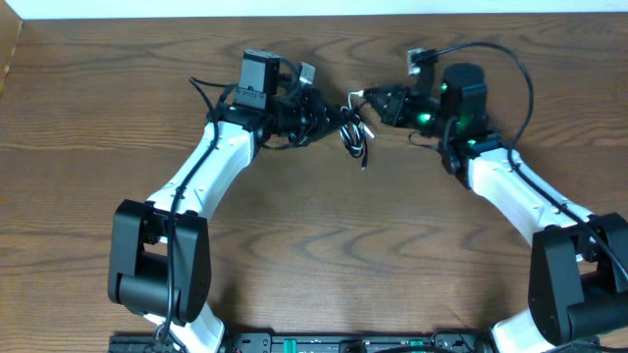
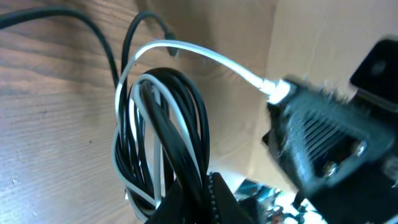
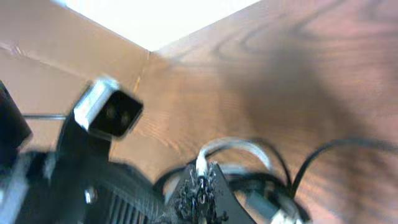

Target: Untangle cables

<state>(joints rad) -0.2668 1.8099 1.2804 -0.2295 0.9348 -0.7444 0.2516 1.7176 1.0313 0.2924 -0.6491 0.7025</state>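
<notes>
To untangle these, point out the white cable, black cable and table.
white cable (image 2: 217, 59): left wrist view, on its arched stretch.
black cable (image 2: 198, 124): left wrist view, on the loop's right side.
table (image 1: 324, 255): overhead view, on bare wood.

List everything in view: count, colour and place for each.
table: 1, brown wood, under everything
cardboard panel: 1 seen, tan, standing at the table's edge
black cable: 1, black, looped bundle between the grippers
white cable: 1, white, mixed in with the black loops, one end leading away to the right gripper
left arm: 1, white and black, left side
right arm: 1, white and black, right side
left gripper: 1, black, shut on the black cable
right gripper: 1, black, shut on the white cable
</notes>
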